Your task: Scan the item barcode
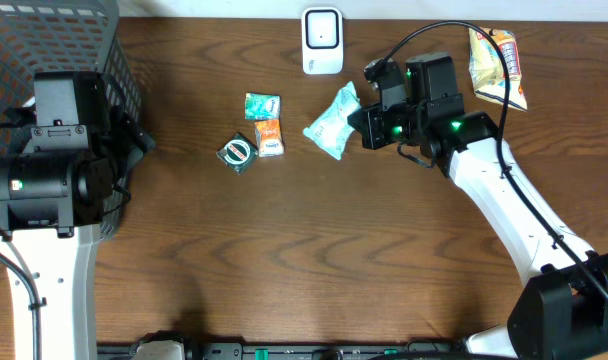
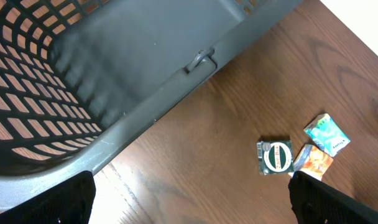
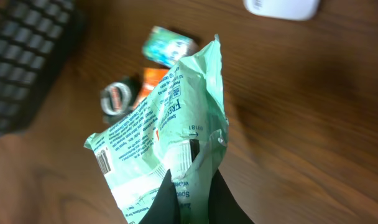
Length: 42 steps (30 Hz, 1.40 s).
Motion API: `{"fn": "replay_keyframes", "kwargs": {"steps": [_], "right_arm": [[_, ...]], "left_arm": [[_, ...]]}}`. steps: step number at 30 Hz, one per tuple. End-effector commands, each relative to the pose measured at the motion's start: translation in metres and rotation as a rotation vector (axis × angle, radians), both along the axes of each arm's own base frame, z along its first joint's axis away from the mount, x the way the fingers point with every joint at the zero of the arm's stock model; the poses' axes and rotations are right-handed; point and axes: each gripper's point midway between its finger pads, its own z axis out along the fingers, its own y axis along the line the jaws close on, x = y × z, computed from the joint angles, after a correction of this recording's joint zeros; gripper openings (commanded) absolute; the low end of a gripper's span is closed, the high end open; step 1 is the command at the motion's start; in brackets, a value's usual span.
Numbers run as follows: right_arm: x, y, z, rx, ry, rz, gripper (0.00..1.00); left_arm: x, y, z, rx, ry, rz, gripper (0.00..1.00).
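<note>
At your right wrist, the right gripper (image 3: pixel 190 183) is clamped on the bottom edge of the pale green packet (image 3: pixel 158 130), held up over the table with a barcode showing at its lower left; your left gripper (image 2: pixel 189 205) hangs with jaws wide, holding nothing, beside the basket (image 2: pixel 145 68); farther off lie small packets (image 1: pixel 270 137); beyond the held packet stands the white scanner (image 1: pixel 322 40).

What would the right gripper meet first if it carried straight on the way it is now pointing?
The right gripper, shut on the pale green packet, points toward the small orange sachet, beside the teal sachet. The orange one looks first in line, though the gripper is well above the table.
</note>
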Motion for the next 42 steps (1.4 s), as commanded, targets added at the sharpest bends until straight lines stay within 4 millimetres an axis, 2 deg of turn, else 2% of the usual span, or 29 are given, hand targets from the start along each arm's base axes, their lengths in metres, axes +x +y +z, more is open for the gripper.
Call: {"fn": "replay_keyframes", "kwargs": {"steps": [1, 3, 5, 6, 8, 10, 13, 17, 19, 24, 26, 28, 29, 32, 35, 36, 37, 38, 42], "right_arm": [[0.01, -0.013, -0.009, -0.096, -0.02, -0.057, 0.01], [0.02, -0.031, -0.027, -0.198, -0.016, -0.133, 0.01], [0.032, -0.062, -0.043, -0.364, -0.034, -0.254, 0.01], [0.037, -0.086, -0.049, -0.501, -0.058, -0.348, 0.01], [0.04, -0.115, -0.045, -0.676, -0.103, -0.442, 0.01], [0.041, -0.133, -0.033, -0.824, -0.165, -0.511, 0.01], [0.04, -0.14, -0.02, -0.951, -0.223, -0.533, 0.01], [0.036, -0.132, -0.02, -0.988, -0.234, -0.506, 0.01], [0.037, -0.131, -0.03, -1.029, -0.22, -0.457, 0.01], [0.036, -0.134, -0.076, -1.187, -0.144, -0.332, 0.01], [0.028, -0.127, -0.096, -1.211, -0.103, -0.292, 0.01], [0.023, -0.118, -0.105, -1.201, -0.09, -0.296, 0.01], [0.015, -0.1, -0.112, -1.151, -0.083, -0.298, 0.06], [0.001, -0.063, -0.122, -1.042, -0.055, -0.213, 0.21], [-0.014, -0.034, -0.123, -0.94, -0.021, -0.183, 0.22], [-0.021, -0.018, -0.12, -0.882, -0.004, -0.168, 0.29], [-0.024, -0.011, -0.117, -0.86, -0.001, -0.156, 0.38], [-0.025, -0.005, -0.111, -0.844, -0.001, -0.148, 0.55], [-0.018, -0.002, -0.079, -0.827, -0.013, -0.159, 0.68]], "left_arm": [[-0.001, 0.004, 0.002, 0.006, -0.003, 0.016, 0.98], [-0.001, 0.004, 0.002, 0.006, -0.003, 0.016, 0.98], [-0.001, 0.004, 0.002, 0.007, -0.003, 0.016, 0.98], [-0.001, 0.004, 0.002, 0.006, -0.003, 0.016, 0.98], [-0.001, 0.004, 0.002, 0.006, -0.003, 0.016, 0.98], [-0.001, 0.004, 0.002, 0.006, -0.003, 0.016, 0.98], [-0.001, 0.004, 0.002, 0.006, -0.003, 0.016, 0.98], [-0.001, 0.004, 0.002, 0.006, -0.003, 0.016, 0.98], [-0.001, 0.004, 0.002, 0.006, -0.003, 0.016, 0.98], [-0.001, 0.004, 0.002, 0.007, -0.003, 0.016, 0.97], [-0.001, 0.004, 0.002, 0.006, -0.003, 0.016, 0.97], [-0.001, 0.004, 0.002, 0.006, -0.003, 0.016, 0.98], [-0.001, 0.004, 0.002, 0.006, -0.003, 0.016, 0.98], [-0.001, 0.004, 0.002, 0.007, -0.003, 0.016, 0.98], [-0.001, 0.004, 0.002, 0.006, -0.003, 0.016, 0.98], [-0.001, 0.004, 0.002, 0.006, -0.003, 0.016, 0.98], [-0.001, 0.004, 0.002, 0.006, -0.003, 0.016, 0.97], [-0.001, 0.004, 0.002, 0.006, -0.003, 0.016, 0.98], [-0.001, 0.004, 0.002, 0.006, -0.003, 0.016, 0.97]]}}
